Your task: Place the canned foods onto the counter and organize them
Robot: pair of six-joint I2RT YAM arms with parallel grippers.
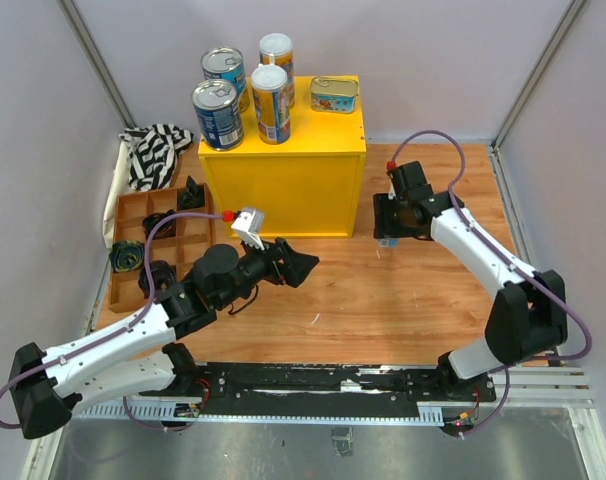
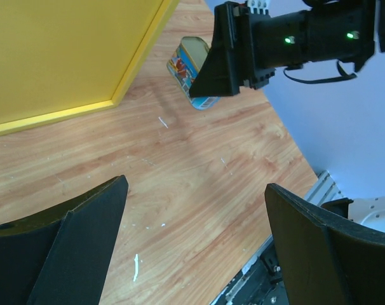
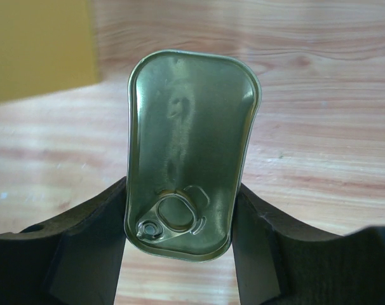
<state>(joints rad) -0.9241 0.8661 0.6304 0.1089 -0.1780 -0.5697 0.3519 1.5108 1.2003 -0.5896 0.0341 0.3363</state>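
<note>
Right gripper (image 3: pixel 180 254): clamped on the gold tin (image 3: pixel 189 152), a finger on each long side, pull-tab lid facing the wrist camera.
Tin's place: low over the wooden table (image 1: pixel 383 300), just beside the yellow counter (image 1: pixel 283 175).
Counter top: four cans and the other flat tin (image 1: pixel 334 95); its near right corner is bare.
Lift: raise it above the counter's rim before moving across.
Left gripper (image 2: pixel 192 241): jaws wide apart, empty.
</note>
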